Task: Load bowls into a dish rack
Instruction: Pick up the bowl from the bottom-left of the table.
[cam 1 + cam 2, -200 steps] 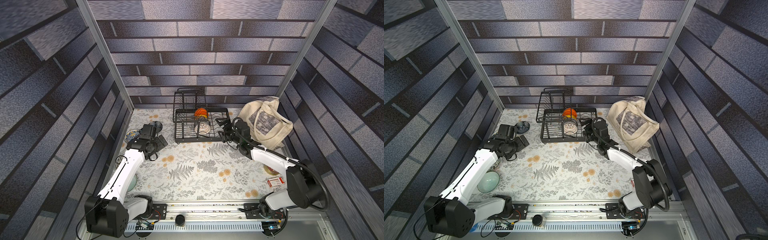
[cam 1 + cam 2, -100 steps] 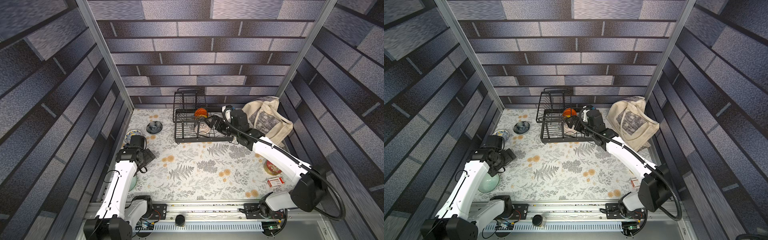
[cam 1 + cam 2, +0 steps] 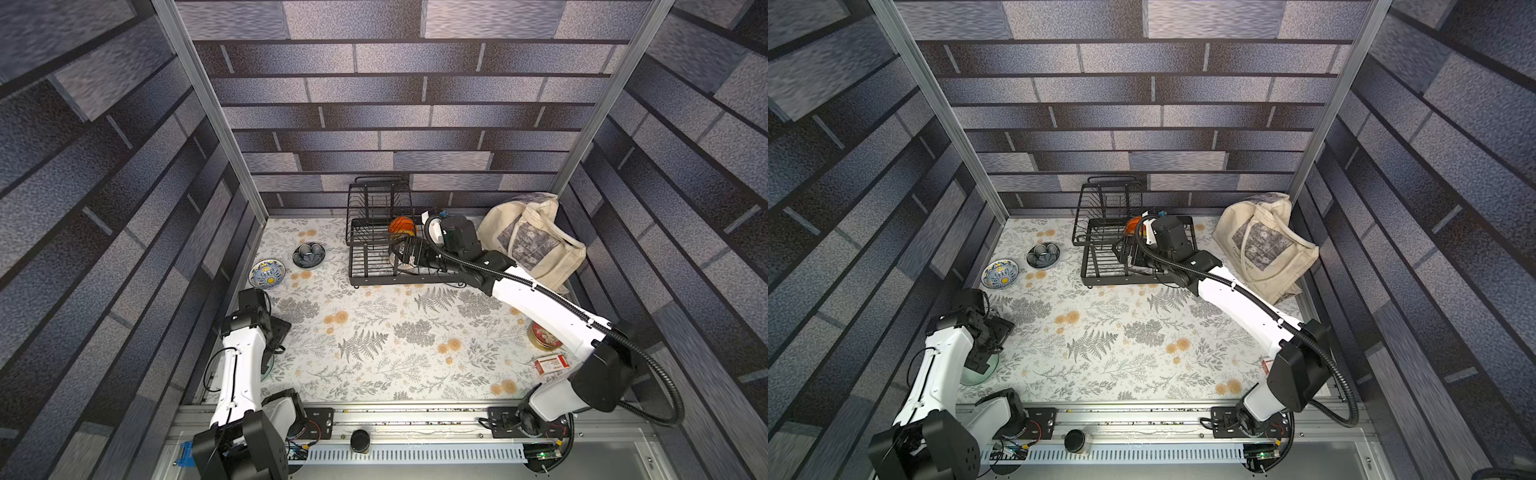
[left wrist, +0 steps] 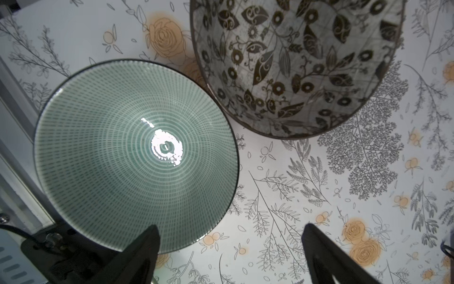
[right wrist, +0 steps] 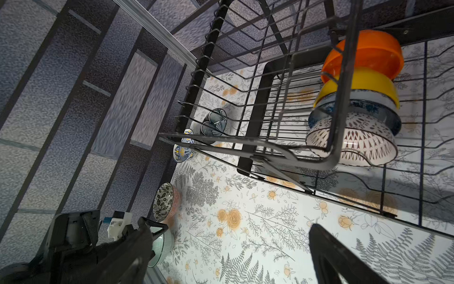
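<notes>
Pickup looks to be in hand: you are holding the left claw [image 4: 229, 227], spread and empty, above the rim of the green bowl [image 4: 135, 157], leafy bowl [image 4: 294, 66] just ahead. Right claw [image 5: 231, 223], spread too, is facing the part-loaded dish rack [image 5: 347, 73]. Next, likely: straddle one rim, then pinch.

At the far edge of the table [image 3: 395, 353], about midway along, the dish rack [image 3: 374, 266]. In its lower tier, a row of four bowls [image 5: 356, 98] on edge, nested one into the next. Left of the rack, a lone bowl [image 3: 308, 254]; nearer and further left, by the left edge, a second bowl [image 3: 267, 273]. Further down that edge, a third bowl [image 4: 294, 66], then a fourth bowl [image 4: 135, 157] just beside it. In the far right corner, a bag [image 3: 532, 241]. By the right edge, a tin [image 3: 544, 334], a box [image 3: 550, 365] just nearer.
</notes>
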Robot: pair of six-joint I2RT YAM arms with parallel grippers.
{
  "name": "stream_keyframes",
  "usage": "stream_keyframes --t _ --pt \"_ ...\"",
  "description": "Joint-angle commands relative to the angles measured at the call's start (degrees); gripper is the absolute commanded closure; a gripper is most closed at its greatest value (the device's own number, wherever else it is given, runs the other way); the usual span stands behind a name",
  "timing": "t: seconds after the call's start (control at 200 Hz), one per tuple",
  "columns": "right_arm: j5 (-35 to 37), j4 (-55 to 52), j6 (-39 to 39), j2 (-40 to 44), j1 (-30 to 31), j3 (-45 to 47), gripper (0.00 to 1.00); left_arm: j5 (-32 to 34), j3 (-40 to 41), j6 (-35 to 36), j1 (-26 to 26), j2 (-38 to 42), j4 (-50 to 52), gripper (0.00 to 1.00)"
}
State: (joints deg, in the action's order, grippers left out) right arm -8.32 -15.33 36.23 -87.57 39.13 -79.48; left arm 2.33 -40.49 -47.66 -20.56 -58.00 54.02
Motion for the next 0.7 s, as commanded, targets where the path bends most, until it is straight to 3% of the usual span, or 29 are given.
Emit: stream_keyframes --t 0.0,0.165,0.441,0.691 --pt "1.87 -1.24 -1.05 1.73 -0.02 0.62 0.0 -0.66 1.91 -1.45 -0.38 -1.04 -3.3 0.1" --pt "3.99 -0.28 -0.5 3.42 -0.03 2.63 0.0 -2.14 2.44 -1.93 -1.91 -5.72 -5.45 0.17" --pt "7.15 -1.14 -1.87 5.04 -0.02 3.8 0.0 -2.37 3.54 -1.2 -2.36 -9.51 -8.05 0.41" --pt "9.21 -1.59 -2.22 5.07 -0.11 3.32 0.0 -3.34 4.06 -1.25 -1.66 -10.1 -9.08 0.75"
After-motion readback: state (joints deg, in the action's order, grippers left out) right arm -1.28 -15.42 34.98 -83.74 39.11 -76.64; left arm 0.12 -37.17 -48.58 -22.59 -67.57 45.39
